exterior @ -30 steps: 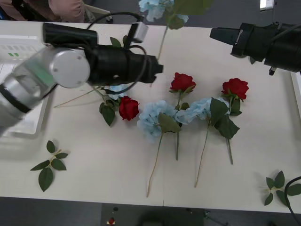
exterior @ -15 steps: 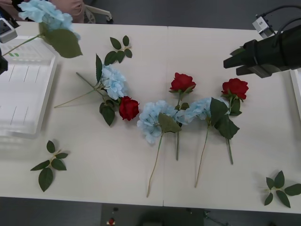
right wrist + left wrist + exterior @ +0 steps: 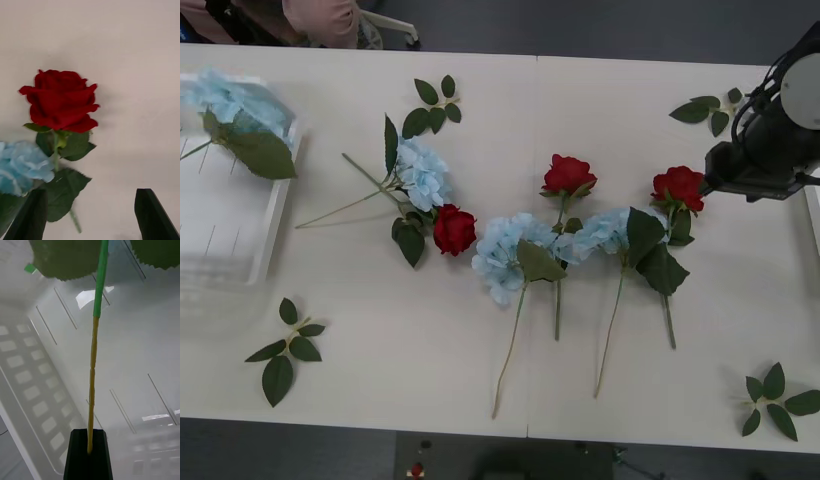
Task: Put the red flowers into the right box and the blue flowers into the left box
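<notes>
My left gripper (image 3: 90, 450) is shut on the yellow-green stem (image 3: 93, 371) of a blue flower (image 3: 235, 105), which hangs over the white left box (image 3: 230, 235) at the table's far left. Three more blue flowers (image 3: 420, 172) (image 3: 502, 255) (image 3: 605, 230) lie mid-table among three red flowers (image 3: 453, 229) (image 3: 569, 174) (image 3: 679, 187). My right arm (image 3: 765, 150) hovers beside the rightmost red flower (image 3: 62, 99). The right gripper (image 3: 92, 195) is open just short of the bloom. Of the right box I see just a white sliver of rim (image 3: 814, 215).
Loose green leaf sprigs lie at the front left (image 3: 285, 350), back centre (image 3: 430, 105), back right (image 3: 708, 108) and front right (image 3: 775, 400). The stems of the mid-table flowers mostly run side by side. A person sits beyond the table's far edge.
The left arm swung the blue flower from the table's back centre over to the left box and lowered it. The right arm came down to the rightmost red flower.
</notes>
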You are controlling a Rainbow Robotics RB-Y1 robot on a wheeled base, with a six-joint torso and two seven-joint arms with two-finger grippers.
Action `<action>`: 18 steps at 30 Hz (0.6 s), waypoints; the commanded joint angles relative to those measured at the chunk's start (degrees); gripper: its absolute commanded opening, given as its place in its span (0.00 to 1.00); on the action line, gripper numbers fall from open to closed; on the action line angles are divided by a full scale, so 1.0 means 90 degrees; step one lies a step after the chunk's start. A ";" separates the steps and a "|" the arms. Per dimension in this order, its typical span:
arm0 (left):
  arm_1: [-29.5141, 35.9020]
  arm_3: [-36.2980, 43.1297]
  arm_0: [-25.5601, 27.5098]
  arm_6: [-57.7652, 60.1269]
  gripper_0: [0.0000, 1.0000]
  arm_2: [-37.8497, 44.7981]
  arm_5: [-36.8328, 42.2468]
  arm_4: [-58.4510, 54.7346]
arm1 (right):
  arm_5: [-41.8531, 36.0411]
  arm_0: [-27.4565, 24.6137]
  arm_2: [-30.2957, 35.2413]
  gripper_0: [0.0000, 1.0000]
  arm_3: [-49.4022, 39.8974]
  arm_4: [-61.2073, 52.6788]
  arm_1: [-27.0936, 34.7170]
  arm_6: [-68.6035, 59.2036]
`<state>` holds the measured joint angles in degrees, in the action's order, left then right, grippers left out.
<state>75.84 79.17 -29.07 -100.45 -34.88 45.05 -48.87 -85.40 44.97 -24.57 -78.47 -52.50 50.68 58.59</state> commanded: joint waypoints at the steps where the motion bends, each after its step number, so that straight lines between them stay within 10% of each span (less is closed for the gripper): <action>1: 0.0333 0.0012 -0.0100 -0.0206 0.06 0.0037 -0.0084 0.0127 | 0.0671 0.0092 -0.0269 0.67 0.0419 0.0052 0.0014 -0.0142; 5: 0.0411 0.0002 -0.0100 -0.0245 0.77 0.0076 -0.0240 0.0127 | 0.1188 0.0092 -0.0513 0.67 0.0702 0.0042 -0.0123 -0.0123; 7: 0.0411 0.0002 -0.0090 -0.0255 0.95 0.0076 -0.0338 0.0127 | 0.1344 0.0092 -0.0659 0.67 0.0731 0.0150 -0.0201 -0.0142; 18: 0.0548 0.0676 -0.0100 -0.0821 1.00 0.0135 -0.1305 -0.1015 | 0.1510 0.0092 -0.1177 0.67 0.0926 0.0658 -0.0602 -0.0142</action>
<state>77.16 80.76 -29.05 -101.40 -34.86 34.62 -53.99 -72.63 44.96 -32.56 -69.92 -47.33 44.85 58.59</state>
